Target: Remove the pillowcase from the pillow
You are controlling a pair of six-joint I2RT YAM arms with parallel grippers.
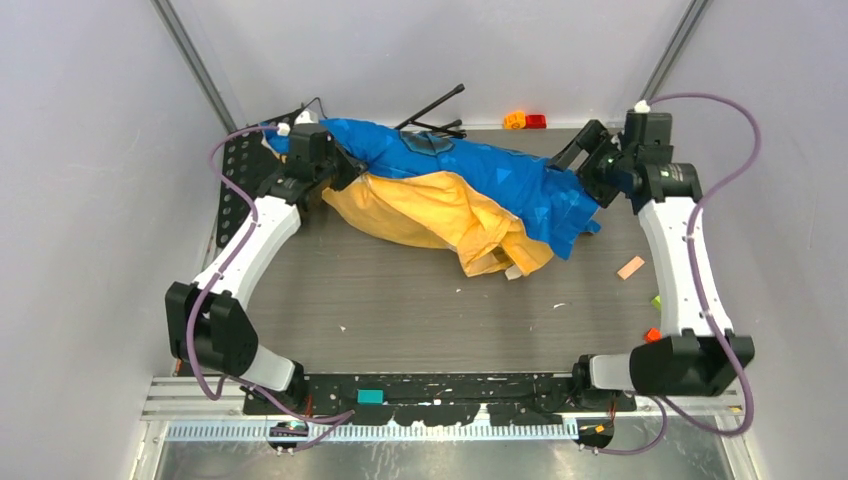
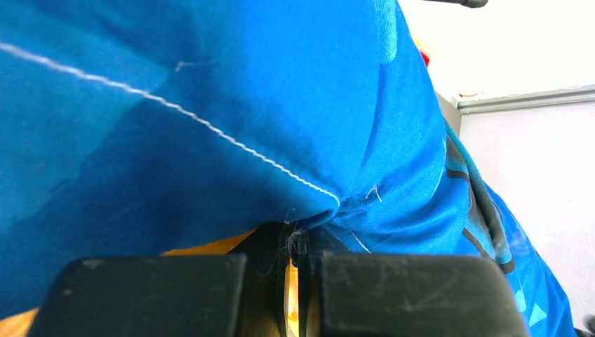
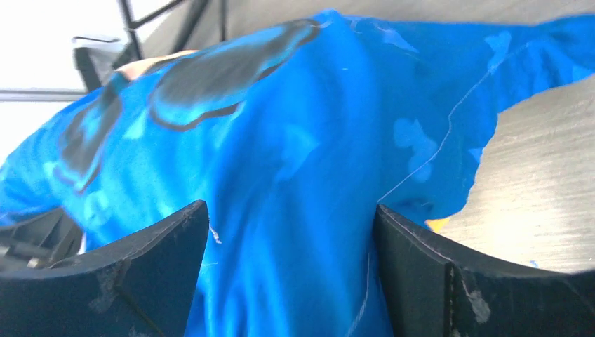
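The pillowcase (image 1: 470,165) lies across the back of the table, its blue face stretched as a raised ridge between both grippers, its orange-yellow reverse (image 1: 430,210) bunched plump in front. The pillow is hidden; only a small white bit (image 1: 513,272) shows at the orange edge. My left gripper (image 1: 345,170) is shut on the pillowcase's left end; in the left wrist view (image 2: 298,260) a blue seam and a sliver of orange are pinched between the fingers. My right gripper (image 1: 590,185) is at the right end, its jaws wide open around a thick blue bundle (image 3: 288,232).
A black folding stand (image 1: 440,110) and an orange and red toy (image 1: 525,121) sit at the back edge. A pink block (image 1: 631,267), a green piece (image 1: 657,300) and an orange piece (image 1: 652,335) lie beside the right arm. Walls close in on both sides.
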